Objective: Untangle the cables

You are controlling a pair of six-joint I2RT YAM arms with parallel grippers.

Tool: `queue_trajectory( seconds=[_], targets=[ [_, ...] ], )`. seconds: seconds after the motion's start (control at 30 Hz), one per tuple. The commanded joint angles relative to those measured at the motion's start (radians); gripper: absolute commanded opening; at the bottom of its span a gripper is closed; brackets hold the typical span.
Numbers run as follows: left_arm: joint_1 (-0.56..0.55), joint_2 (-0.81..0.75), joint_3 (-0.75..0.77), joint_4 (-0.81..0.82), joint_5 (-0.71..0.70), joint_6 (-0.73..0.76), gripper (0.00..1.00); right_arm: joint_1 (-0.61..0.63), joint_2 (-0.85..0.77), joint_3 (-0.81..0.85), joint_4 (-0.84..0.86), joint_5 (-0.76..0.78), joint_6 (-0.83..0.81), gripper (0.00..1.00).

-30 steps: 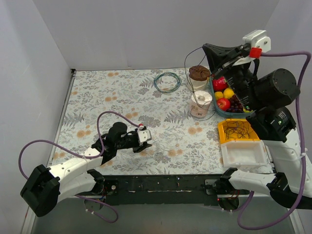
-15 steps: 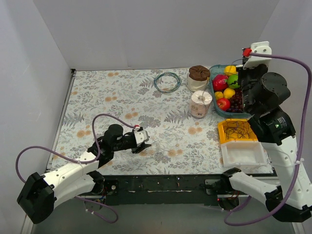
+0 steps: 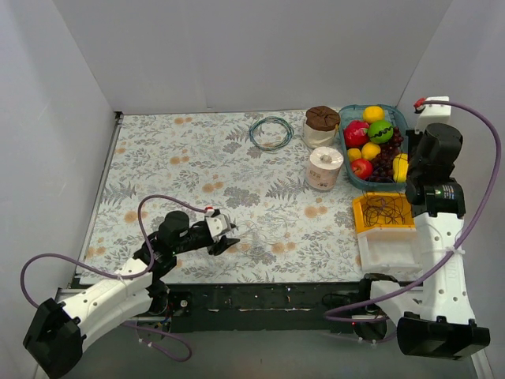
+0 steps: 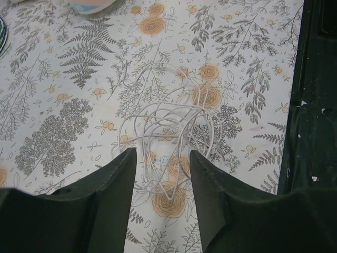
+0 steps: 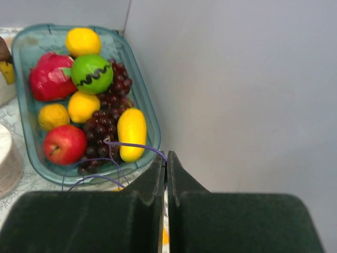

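A loose tangle of thin white cable lies on the floral cloth just ahead of my left gripper, which is open and empty, its jaws either side of the tangle's near loop. From above, the tangle sits right of the left gripper. My right gripper is shut on a thin purple cable that runs left over the fruit tray. It hangs by the right wall.
A green-blue cable coil lies at the back. A brown-lidded jar and a pale roll stand beside the fruit tray. A yellow box with black cable and a white box sit near right.
The right arm has swung from high over the jar back to the right wall and come down beside the fruit tray. The left gripper has barely moved.
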Motion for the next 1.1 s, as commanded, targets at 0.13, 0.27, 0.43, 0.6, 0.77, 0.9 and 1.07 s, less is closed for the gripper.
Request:
queue_trajectory(
  seconds=[0.13,0.27,0.43,0.6,0.77,0.9,1.07],
  targets=[
    [0.022,-0.056,-0.047,0.035,-0.003,-0.065,0.46,-0.190,0.014,-0.062,0.036,-0.143,0.104,0.01],
    [0.044,-0.068,-0.053,0.045,-0.009,-0.082,0.47,-0.240,-0.017,-0.143,0.041,-0.142,0.138,0.01],
    [0.051,-0.074,-0.060,0.051,-0.009,-0.093,0.48,-0.284,-0.037,-0.243,0.029,-0.278,0.232,0.01],
    [0.061,-0.076,-0.062,0.048,-0.012,-0.096,0.48,-0.282,-0.035,-0.119,-0.016,-0.305,0.224,0.01],
    [0.064,-0.074,-0.077,0.082,-0.009,-0.103,0.48,-0.245,-0.023,0.099,-0.089,-0.266,0.181,0.01],
    [0.075,-0.082,-0.073,0.073,-0.007,-0.103,0.48,-0.230,-0.046,0.120,-0.149,-0.343,0.224,0.01],
    [0.092,-0.090,-0.074,0.065,-0.011,-0.097,0.49,-0.230,-0.061,0.134,-0.211,-0.413,0.262,0.01]
  ],
)
